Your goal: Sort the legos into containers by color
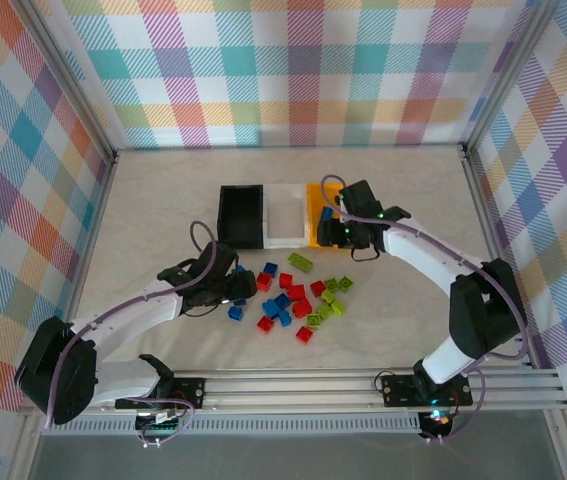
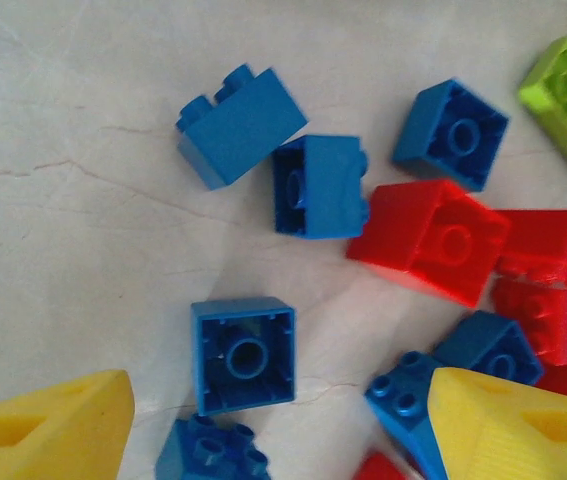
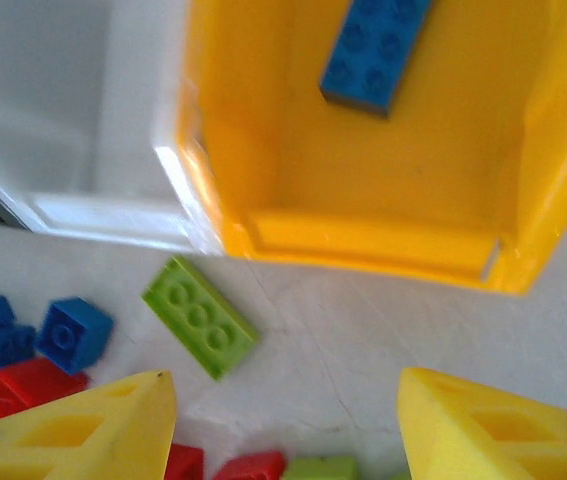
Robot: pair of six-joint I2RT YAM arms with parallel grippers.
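**Top external.** The black bin [image 1: 241, 215], white bin [image 1: 285, 222] and orange-yellow bin [image 1: 319, 200] stand touching in a row at mid-desk [image 1: 163, 200]. The loose legos [image 1: 293, 295] lie heaped just in front of them. The left gripper [image 1: 225, 285] sits low at the heap's left edge, where blue pieces gather. The right gripper [image 1: 343, 232] hangs at the orange-yellow bin's near wall.

**Left wrist.** The fingers [image 2: 48, 430] are spread wide with nothing clamped. An upturned blue brick [image 2: 243, 352] lies just ahead of the gap (likely the intended pick), with red bricks [image 2: 431, 240] nearby.

**Right wrist.** The fingers [image 3: 503, 430] are parted and empty. A long blue brick [image 3: 373, 50] rests inside the orange-yellow bin, which I judge marks it as the blue container. A lime green brick [image 3: 200, 316] lies on the desk just outside its near wall.
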